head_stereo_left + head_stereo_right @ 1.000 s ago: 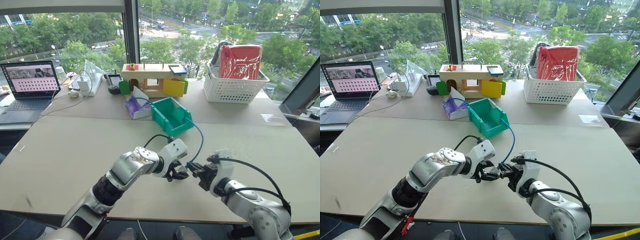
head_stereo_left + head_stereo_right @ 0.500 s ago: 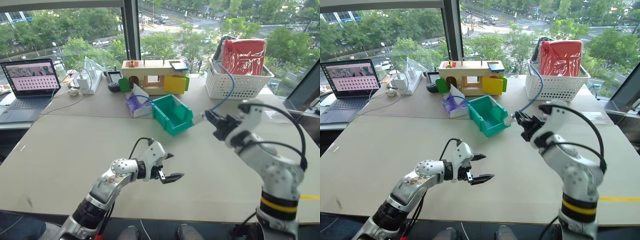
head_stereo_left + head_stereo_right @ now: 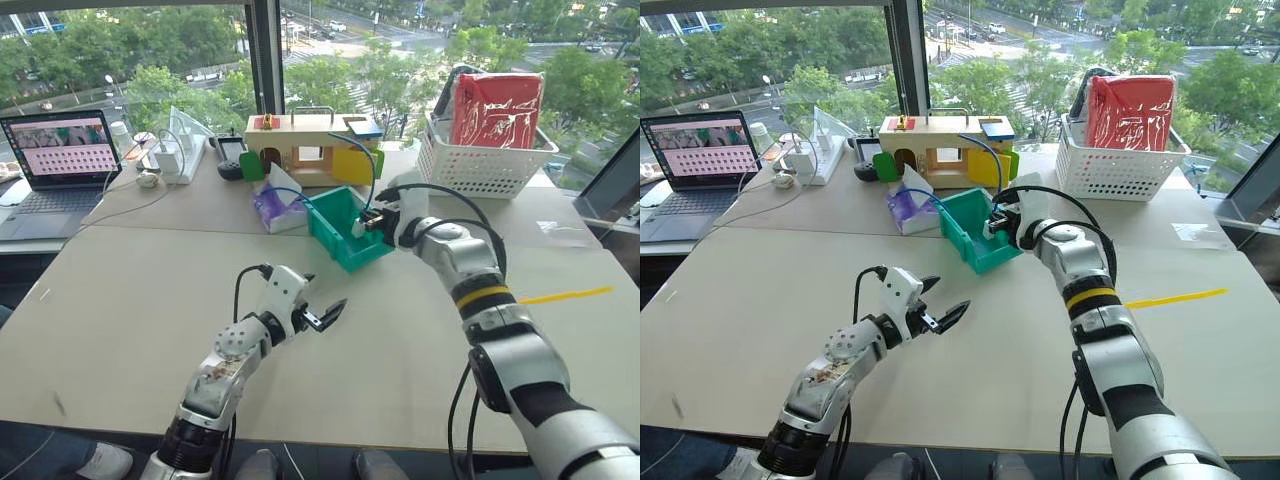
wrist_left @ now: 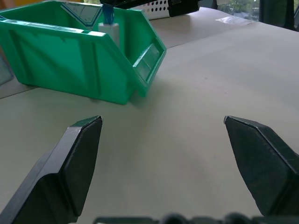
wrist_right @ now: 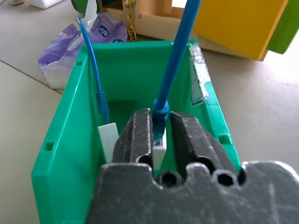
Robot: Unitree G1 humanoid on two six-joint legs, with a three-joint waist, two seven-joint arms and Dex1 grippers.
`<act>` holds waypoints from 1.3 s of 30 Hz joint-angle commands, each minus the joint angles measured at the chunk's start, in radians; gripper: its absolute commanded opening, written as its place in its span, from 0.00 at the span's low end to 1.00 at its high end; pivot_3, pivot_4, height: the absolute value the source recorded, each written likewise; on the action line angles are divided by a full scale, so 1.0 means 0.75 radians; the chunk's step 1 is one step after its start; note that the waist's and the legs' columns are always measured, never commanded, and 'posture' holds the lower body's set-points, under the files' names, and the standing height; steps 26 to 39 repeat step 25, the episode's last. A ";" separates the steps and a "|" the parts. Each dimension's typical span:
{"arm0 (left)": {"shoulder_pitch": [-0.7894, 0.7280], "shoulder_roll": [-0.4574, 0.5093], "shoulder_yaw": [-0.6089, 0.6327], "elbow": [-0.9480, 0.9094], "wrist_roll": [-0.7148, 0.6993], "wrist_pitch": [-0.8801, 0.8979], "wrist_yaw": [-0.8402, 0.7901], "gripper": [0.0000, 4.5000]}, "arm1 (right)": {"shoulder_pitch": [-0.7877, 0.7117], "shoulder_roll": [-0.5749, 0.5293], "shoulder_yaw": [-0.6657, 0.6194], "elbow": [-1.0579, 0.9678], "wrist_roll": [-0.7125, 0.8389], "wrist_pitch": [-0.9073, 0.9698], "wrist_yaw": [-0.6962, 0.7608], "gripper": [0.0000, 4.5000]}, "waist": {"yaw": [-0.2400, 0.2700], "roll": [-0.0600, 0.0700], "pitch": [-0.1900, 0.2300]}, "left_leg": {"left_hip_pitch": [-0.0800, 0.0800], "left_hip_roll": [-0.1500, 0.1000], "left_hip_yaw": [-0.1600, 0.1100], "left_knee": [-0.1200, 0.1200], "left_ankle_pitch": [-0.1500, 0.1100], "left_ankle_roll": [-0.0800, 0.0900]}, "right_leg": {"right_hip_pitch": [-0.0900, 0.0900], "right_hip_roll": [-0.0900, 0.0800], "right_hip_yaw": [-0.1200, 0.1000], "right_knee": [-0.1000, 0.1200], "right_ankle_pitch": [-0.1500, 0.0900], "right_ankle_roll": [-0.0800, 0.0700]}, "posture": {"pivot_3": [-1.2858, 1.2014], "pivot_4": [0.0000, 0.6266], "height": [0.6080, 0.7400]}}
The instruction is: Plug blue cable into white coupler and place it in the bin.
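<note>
Sitting at frame centre on the surface, the bin contains the white coupler with the blue cable plugged in, both grasped by the right gripper. The right gripper has moved from frame right to over the bin; the left gripper, lower centre, is spread wide and empty. Bare surface surrounds the bin's front lip.

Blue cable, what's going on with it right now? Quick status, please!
Right gripper over the bin, fingers around blue cable plugged into white coupler. Left gripper open, empty, over table. Nothing in the way.
</note>
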 commanded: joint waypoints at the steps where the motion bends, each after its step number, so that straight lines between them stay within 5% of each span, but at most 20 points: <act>1: 0.009 -0.002 0.036 -0.073 -0.014 0.006 0.014 1.00 | -0.063 -0.020 -0.112 -0.053 0.026 -0.057 0.053 0.58 | -0.001 0.000 0.000 | 0.000 0.000 0.000 0.000 0.000 0.000 | 0.000 0.000 0.000 0.000 0.000 0.000 | 0.52 0.24 0.98; 7: -0.003 0.034 0.040 -0.039 -0.007 -0.016 -0.031 1.00 | 0.144 -0.130 -0.285 -0.638 0.211 0.278 0.079 0.99 | 0.009 0.000 0.000 | 0.000 0.000 -0.001 -0.001 0.000 0.000 | 0.001 0.000 -0.001 0.000 0.000 0.000 | 0.52 0.24 0.98; 12: -0.032 0.055 0.083 0.025 -0.009 -0.099 -0.072 1.00 | 0.745 -0.405 -0.358 -1.474 0.388 0.565 0.201 0.99 | 0.046 0.000 0.000 | -0.001 0.000 -0.005 -0.002 -0.002 -0.002 | 0.002 0.000 -0.004 -0.002 0.000 0.000 | 0.52 0.24 0.98; 16: -0.063 0.056 0.138 0.107 -0.034 -0.151 -0.099 1.00 | 1.199 -0.426 -0.456 -1.804 0.376 0.545 0.123 0.99 | 0.028 0.000 0.000 | -0.002 0.000 -0.005 -0.001 -0.002 -0.002 | 0.002 0.000 -0.002 -0.003 0.000 0.000 | 0.52 0.24 0.98; 22: -0.137 0.091 0.163 0.272 -0.025 -0.252 -0.171 1.00 | 1.590 -0.255 -0.413 -1.776 0.134 0.227 -0.011 0.99 | 0.011 -0.001 0.000 | 0.010 -0.001 -0.004 0.001 0.001 -0.003 | 0.008 0.004 0.001 0.001 -0.005 0.008 | 0.52 0.24 0.98; 39: -0.172 0.119 0.172 0.322 -0.047 -0.249 -0.232 1.00 | 1.592 -0.196 -0.405 -1.742 0.101 0.185 -0.041 0.99 | 0.000 -0.001 0.001 | 0.010 -0.001 -0.003 0.001 0.008 -0.003 | 0.007 0.003 0.002 0.002 -0.001 0.007 | 0.52 0.24 0.98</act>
